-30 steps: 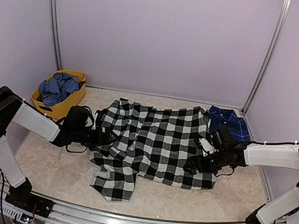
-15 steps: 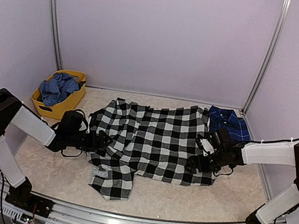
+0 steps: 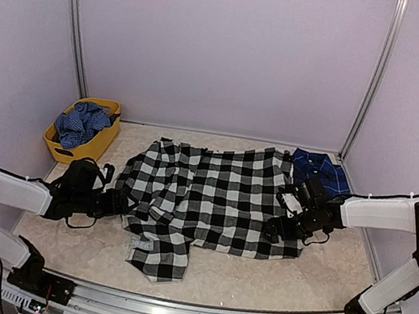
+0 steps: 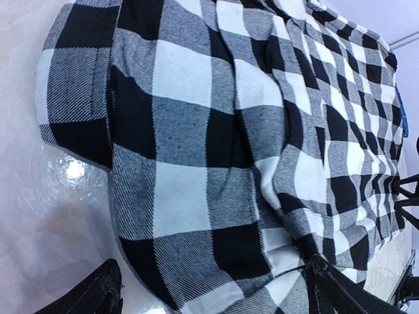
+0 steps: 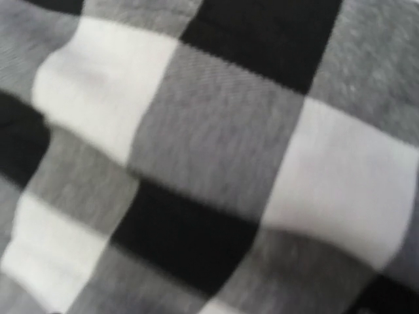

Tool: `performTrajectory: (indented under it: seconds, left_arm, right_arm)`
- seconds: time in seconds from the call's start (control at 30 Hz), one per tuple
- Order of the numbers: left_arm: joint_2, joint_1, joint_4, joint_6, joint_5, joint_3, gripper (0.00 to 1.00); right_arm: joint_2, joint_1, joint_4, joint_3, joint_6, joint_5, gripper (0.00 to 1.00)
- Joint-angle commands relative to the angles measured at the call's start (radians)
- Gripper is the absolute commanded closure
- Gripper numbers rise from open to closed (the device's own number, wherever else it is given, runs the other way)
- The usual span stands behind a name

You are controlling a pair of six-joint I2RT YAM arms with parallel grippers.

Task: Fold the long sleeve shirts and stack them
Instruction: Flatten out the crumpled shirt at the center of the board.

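Checked shirt (image 3: pixel 223 195) lies spread and rumpled; left end effector (image 4: pixel 213 278) splayed, right end effector (image 3: pixel 271 233) unclear.

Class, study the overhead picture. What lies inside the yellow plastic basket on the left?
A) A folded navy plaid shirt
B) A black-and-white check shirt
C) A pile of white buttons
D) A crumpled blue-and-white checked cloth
D: the overhead view shows a crumpled blue-and-white checked cloth heaped inside the yellow plastic basket, reaching above its rim.
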Motion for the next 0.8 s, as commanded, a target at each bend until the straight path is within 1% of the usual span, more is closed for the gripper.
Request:
performTrajectory:
  seconds: [0.0, 0.1, 0.23, 0.43, 0.6, 0.77]
  left_arm:
    - [-0.126, -0.043, -0.033, -0.016, -0.004, -0.004, 0.08]
    - [-0.203, -0.074, -0.023, -0.033, 0.006, -0.003, 0.07]
    - [-0.232, -0.102, -0.043, -0.050, 0.016, 0.009, 0.07]
    - [-0.150, -0.176, -0.027, -0.076, 0.015, 0.019, 0.07]
    - [-0.042, -0.243, -0.004, -0.101, 0.010, 0.033, 0.08]
    - [0.048, -0.255, -0.002, -0.110, -0.012, 0.030, 0.08]
  right_arm:
    - [-0.148, 0.036, -0.056, -0.022, 0.014, -0.027, 0.06]
    - [-0.234, 0.050, -0.051, -0.045, 0.054, -0.053, 0.06]
    - [-0.285, 0.062, -0.030, -0.089, 0.108, -0.115, 0.06]
    - [-0.272, 0.079, 0.015, -0.159, 0.178, -0.155, 0.06]
    - [-0.248, 0.080, 0.057, -0.208, 0.228, -0.176, 0.06]
    - [-0.208, 0.080, 0.061, -0.225, 0.240, -0.165, 0.06]
